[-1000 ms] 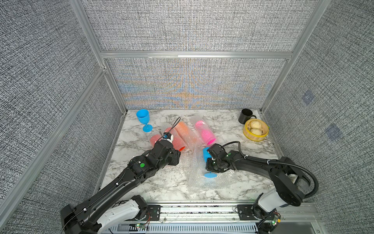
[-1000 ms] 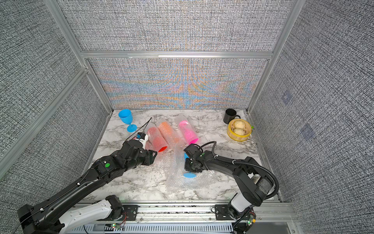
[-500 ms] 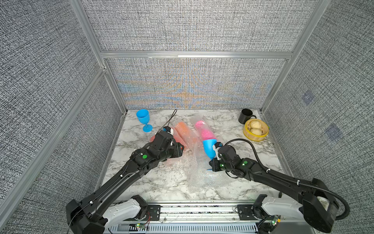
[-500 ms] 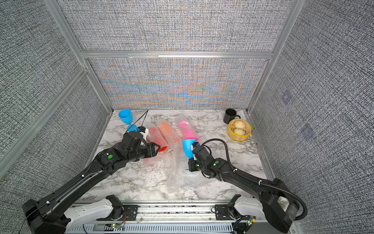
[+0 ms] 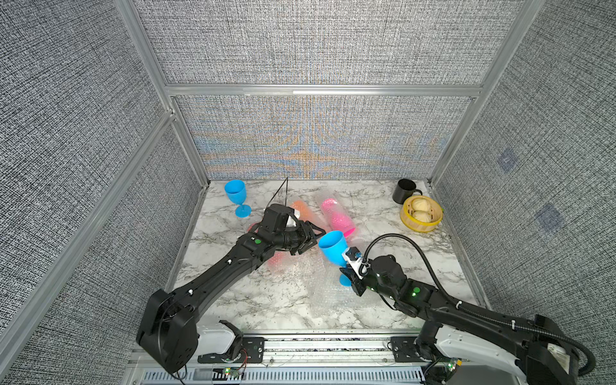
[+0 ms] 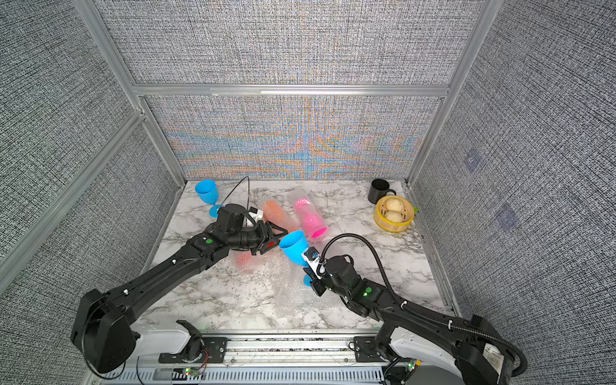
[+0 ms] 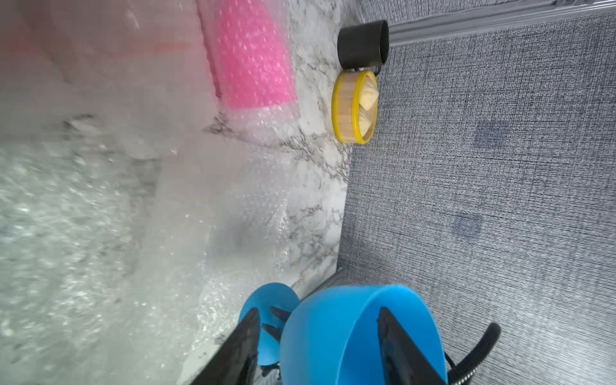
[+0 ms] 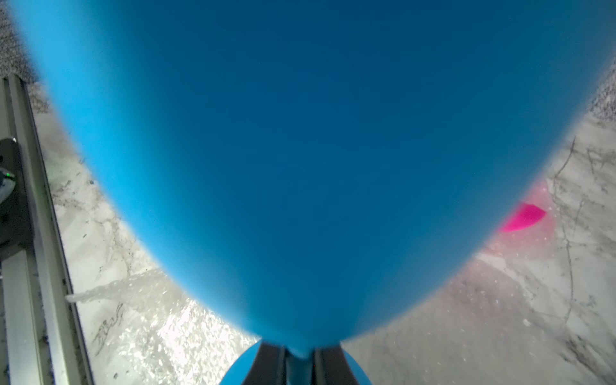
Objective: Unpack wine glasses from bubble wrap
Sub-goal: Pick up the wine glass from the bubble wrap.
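One blue goblet [image 5: 331, 248] is gripped by its stem in the right gripper [image 5: 348, 271]. The jaws are clamped on the stem, and in the right wrist view the two fingers [image 8: 266, 365] are seen pressed against it from either side. The goblet is held tilted, bowl up, over a loose sheet of bubble wrap [image 5: 320, 296] spread on the marbled tabletop [image 5: 233, 300]. Whether its foot is clear of the sheet cannot be told.

The left gripper [image 5: 311, 235] is held with its jaws apart, its tips right at the rim of the held bowl. Contact cannot be made out.

A second blue goblet [image 5: 236, 195] is stood upright and unwrapped near the back left corner. A pink goblet [image 5: 336, 216] and an orange goblet [image 5: 300, 206] are laid on their sides, both wrapped, behind the grippers, with the orange one partly hidden by the left gripper. A red goblet [image 5: 278, 258], also wrapped, is seen under the left arm. At the back right, a black mug [image 5: 404, 191] and a bamboo steamer [image 5: 420, 229] are set just beside each other.
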Action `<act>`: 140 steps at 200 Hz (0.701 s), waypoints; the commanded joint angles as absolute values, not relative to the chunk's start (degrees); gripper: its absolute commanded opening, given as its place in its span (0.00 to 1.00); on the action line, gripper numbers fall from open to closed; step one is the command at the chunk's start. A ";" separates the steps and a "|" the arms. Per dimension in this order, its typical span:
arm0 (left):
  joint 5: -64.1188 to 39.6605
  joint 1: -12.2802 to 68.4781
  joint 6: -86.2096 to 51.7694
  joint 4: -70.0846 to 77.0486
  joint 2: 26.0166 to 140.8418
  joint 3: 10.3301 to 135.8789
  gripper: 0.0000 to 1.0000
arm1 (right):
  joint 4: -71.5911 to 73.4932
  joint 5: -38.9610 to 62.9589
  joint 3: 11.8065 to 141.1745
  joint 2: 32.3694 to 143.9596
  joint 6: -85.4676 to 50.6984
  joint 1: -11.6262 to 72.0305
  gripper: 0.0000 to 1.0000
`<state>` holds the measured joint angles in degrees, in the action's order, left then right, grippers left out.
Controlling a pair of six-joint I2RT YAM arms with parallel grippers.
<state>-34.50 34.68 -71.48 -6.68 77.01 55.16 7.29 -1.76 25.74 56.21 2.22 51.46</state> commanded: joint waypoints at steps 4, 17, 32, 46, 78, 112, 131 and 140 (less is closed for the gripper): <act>-40.81 34.54 -75.47 1.39 76.65 53.96 0.48 | 11.28 -4.49 25.25 55.80 8.50 52.03 0.02; -40.54 34.54 -74.00 0.20 75.69 54.23 0.45 | 11.19 -5.30 25.26 56.15 8.88 52.11 0.02; -40.38 34.56 -71.05 -3.42 74.37 55.25 0.43 | 11.03 -6.47 25.45 56.35 9.60 52.09 0.00; -39.92 34.54 -67.27 -7.98 72.93 56.51 0.43 | 10.95 -6.75 25.48 56.01 10.89 52.12 0.00; -36.58 34.54 -51.19 -25.66 71.25 61.82 0.42 | 10.56 -6.07 25.62 54.72 14.65 52.21 0.00; -33.77 34.61 -41.49 -35.14 71.46 64.14 0.36 | 11.62 -6.59 25.22 54.19 15.55 52.18 0.00; -34.75 34.54 -40.88 -34.27 71.30 63.05 0.33 | 11.68 -6.08 25.13 54.28 15.33 52.19 0.00; -34.90 34.54 -40.47 -34.10 71.54 62.84 0.31 | 11.66 -5.73 24.97 54.20 15.28 52.17 0.00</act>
